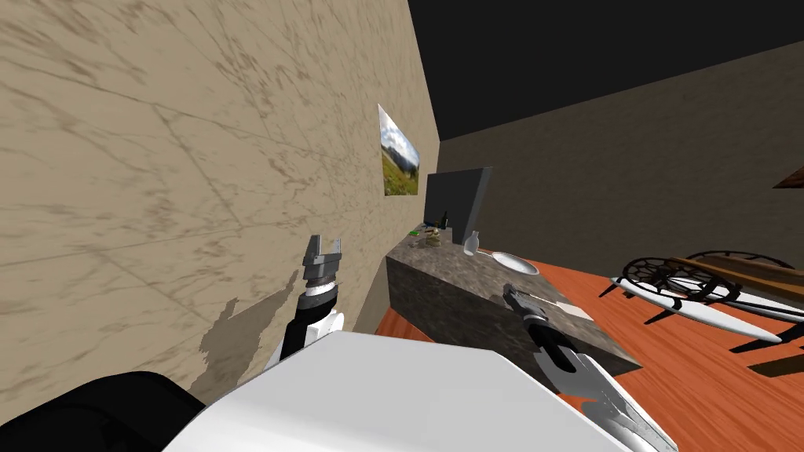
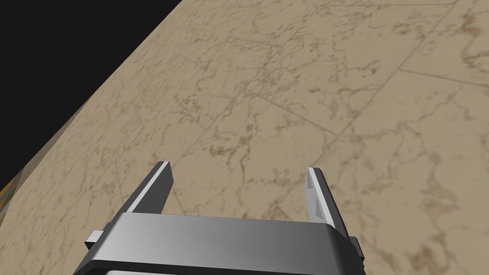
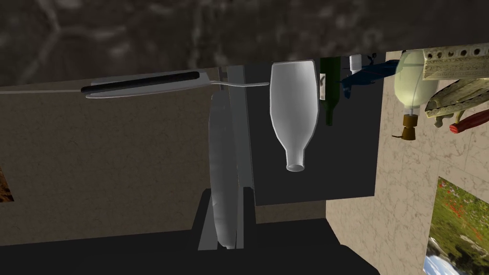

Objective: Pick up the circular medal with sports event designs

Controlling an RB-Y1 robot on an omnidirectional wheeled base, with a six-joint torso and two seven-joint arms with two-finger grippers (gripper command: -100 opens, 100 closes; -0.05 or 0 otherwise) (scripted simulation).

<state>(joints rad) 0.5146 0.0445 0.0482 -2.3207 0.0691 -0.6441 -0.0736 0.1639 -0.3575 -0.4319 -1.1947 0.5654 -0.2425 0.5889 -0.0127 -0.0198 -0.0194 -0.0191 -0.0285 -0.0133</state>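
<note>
Small clutter (image 1: 428,235) lies at the far end of a dark stone counter (image 1: 471,306) by the wall. In the right wrist view that clutter includes a pale round thing with a brown tip (image 3: 413,83), a beige carved piece (image 3: 453,62), a red piece (image 3: 470,123) and a blue one (image 3: 367,74). I cannot tell which is the medal. My right gripper (image 1: 512,292) is over the counter's near part, well short of the clutter, its thin fingers (image 3: 223,167) shut on a long grey thing. My left gripper (image 1: 323,251) is raised by the beige wall, open (image 2: 238,167) and empty.
On the counter lie a white plate (image 1: 516,263), a clear bottle (image 3: 293,112), a dark green bottle (image 3: 329,90) and a black-handled knife (image 3: 143,85). A dark panel (image 1: 458,200) stands behind them. Wire chairs (image 1: 691,286) stand on the orange wood floor to the right.
</note>
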